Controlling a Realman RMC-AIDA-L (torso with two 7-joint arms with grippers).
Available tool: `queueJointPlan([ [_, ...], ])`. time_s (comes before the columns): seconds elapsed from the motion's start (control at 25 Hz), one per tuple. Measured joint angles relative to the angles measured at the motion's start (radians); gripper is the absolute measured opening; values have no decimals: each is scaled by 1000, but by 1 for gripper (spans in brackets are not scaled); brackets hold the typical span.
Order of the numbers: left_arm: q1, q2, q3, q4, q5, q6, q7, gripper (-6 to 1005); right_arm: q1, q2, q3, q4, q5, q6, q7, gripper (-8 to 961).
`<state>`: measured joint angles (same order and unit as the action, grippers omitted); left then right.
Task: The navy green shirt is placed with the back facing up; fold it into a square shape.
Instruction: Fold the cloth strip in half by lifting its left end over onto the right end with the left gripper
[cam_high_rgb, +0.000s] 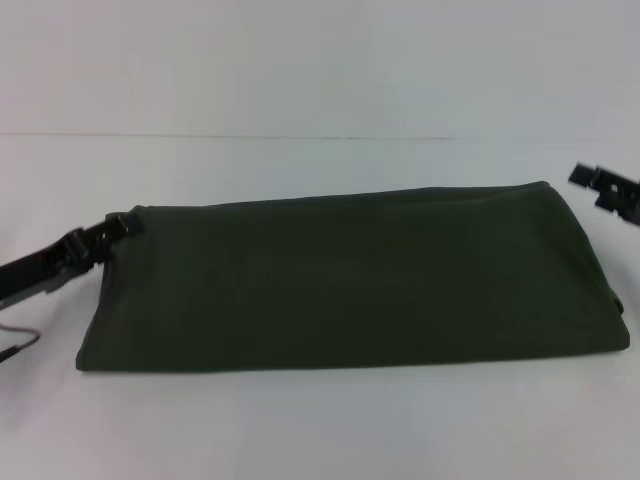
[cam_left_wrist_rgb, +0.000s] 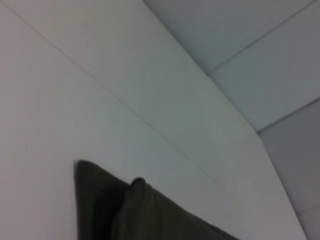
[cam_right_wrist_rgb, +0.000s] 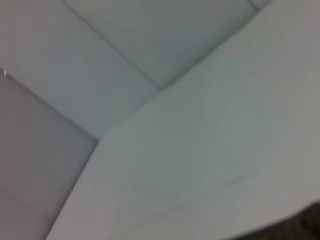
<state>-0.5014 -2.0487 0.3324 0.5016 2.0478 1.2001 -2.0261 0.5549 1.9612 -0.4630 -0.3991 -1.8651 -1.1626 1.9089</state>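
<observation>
Head view: one navy green shirt (cam_high_rgb: 350, 280) lies on the white table (cam_high_rgb: 320, 430), folded into a long horizontal band running left to right across the middle of the scene. No lettering shows on its upper surface. Two grippers are present. The left gripper (cam_high_rgb: 118, 226) reaches in low from the left edge, its arm angled upward toward the shirt's far-left corner; the tip meets that corner, but whether the fingers are clamped on the cloth cannot be told. The right gripper (cam_high_rgb: 602, 187) enters from the right edge, beside the shirt's far-right corner and apart from the fabric; its fingers are open.

Left wrist view: one corner of the navy green shirt (cam_left_wrist_rgb: 150, 215) appears against the table (cam_left_wrist_rgb: 75, 100), with a small raised pucker at the fold edge. This pucker also shows in the head view, as a small bump. The left gripper's own fingers are not visible here.

Right wrist view: mostly the table (cam_right_wrist_rgb: 210, 150) and the wall panels (cam_right_wrist_rgb: 100, 45) beyond it. A dark sliver, likely the shirt (cam_right_wrist_rgb: 310, 222), sits at one corner. No fingers appear.
</observation>
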Motion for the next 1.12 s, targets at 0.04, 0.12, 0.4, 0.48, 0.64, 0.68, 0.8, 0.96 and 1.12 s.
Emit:
queueJointPlan([
  [0.04, 13, 14, 16, 14, 10, 46, -37, 861, -8, -16, -18, -1, -21, -29, 23, 870],
  [0.12, 39, 35, 33, 76, 59, 145, -116, 861, -21, -42, -35, -12, -66, -94, 60, 870],
  [0.4, 47, 49, 30, 259, 316, 279, -285, 860, -52, -73, -39, -85, -212, -206, 179, 867],
  [0.48, 38, 52, 31, 254, 347, 277, -294, 860, -52, -73, -39, -92, -249, -214, 189, 867],
  [0.64, 28, 53, 30, 246, 358, 258, -296, 860, -51, -67, -38, -93, -273, -215, 180, 865],
  [0.68, 27, 53, 29, 245, 357, 251, -296, 860, -50, -65, -38, -93, -272, -215, 168, 865],
  [0.8, 15, 55, 24, 244, 352, 219, -304, 861, -28, -59, -43, -93, -271, -222, 117, 866],
  [0.96, -21, 53, 24, 213, 351, 153, -316, 860, -1, -45, -52, -93, -271, -238, 63, 866],
  [1.12, -72, 62, 32, 163, 353, 132, -316, 861, 51, -7, -73, -93, -272, -264, -29, 866],
])
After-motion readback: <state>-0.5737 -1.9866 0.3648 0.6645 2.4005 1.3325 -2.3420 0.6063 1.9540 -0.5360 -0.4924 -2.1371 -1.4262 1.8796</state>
